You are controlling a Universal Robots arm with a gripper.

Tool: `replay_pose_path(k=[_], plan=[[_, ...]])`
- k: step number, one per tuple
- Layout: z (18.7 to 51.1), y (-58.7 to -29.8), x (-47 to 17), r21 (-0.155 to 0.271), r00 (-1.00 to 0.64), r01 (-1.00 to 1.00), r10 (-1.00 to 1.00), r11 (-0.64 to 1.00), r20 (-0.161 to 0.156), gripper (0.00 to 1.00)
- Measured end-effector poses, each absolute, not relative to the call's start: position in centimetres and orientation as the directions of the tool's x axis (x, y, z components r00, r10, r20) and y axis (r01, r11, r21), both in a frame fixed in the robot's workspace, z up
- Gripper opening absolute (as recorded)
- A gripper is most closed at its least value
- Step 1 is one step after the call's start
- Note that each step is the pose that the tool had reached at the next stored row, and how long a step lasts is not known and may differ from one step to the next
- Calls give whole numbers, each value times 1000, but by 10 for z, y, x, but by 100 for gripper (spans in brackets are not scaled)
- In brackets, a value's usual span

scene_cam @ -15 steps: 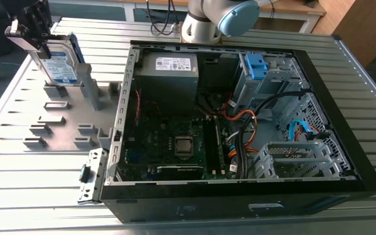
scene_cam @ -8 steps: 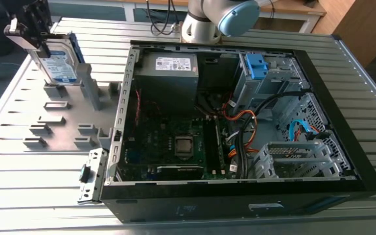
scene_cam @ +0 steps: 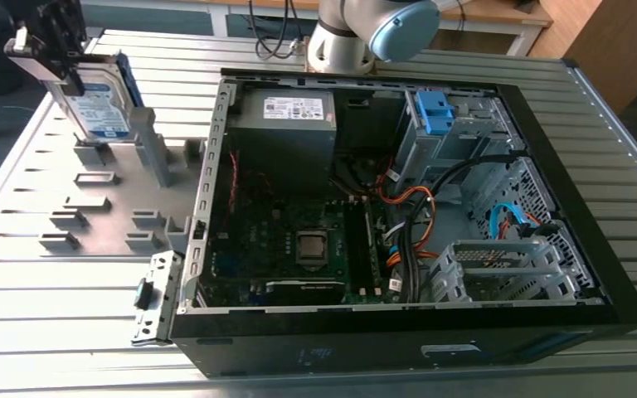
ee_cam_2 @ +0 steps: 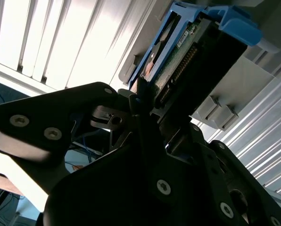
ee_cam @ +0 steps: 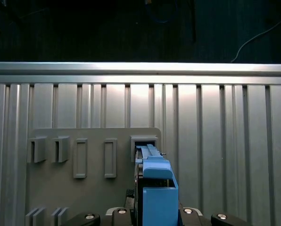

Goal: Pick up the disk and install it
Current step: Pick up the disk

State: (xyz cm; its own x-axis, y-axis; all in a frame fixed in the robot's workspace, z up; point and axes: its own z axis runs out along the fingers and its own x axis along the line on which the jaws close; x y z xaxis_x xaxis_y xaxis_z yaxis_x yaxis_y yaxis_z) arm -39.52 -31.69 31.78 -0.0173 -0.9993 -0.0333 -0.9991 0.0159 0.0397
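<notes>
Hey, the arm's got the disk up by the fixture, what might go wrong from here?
1. The gripper seems to hold the disk by its upper end alone, with the disk standing upright. It may swing or slip in transit.
2. The disk's lower end sits close to the grey fixture and its post. A sideways move could catch it.
3. Orange and black cables lie loose inside the case. They could snag the disk going in.

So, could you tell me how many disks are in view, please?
1. The disk stands upright at the grey plate on the exterior view's left, gripped by the pincer, outside the case. Others may be hidden inside the case.
</notes>
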Motion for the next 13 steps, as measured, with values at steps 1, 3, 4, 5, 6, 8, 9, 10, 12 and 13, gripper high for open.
replay_pose_path(k=[1,3,4,5,6,8,9,10,12,13], plan=[[318,-317,-395,40,-17,-999,-999,16,-33,36],[319,-317,-395,40,-17,-999,-999,16,-33,36],[320,-317,-395,40,-17,-999,-999,16,-33,36],[320,-317,-395,40,-17,-999,-999,16,-33,36],[321,-317,-395,40,-17,-999,-999,16,-33,36],[322,-317,-395,40,-17,-999,-999,16,-33,36],[322,-317,-395,40,-17,-999,-999,16,-33,36],[323,-317,-395,40,-17,-999,-999,16,-33,36],[324,-317,-395,40,-17,-999,-999,16,-33,36],[325,-317,-395,40,-17,-999,-999,16,-33,36]])
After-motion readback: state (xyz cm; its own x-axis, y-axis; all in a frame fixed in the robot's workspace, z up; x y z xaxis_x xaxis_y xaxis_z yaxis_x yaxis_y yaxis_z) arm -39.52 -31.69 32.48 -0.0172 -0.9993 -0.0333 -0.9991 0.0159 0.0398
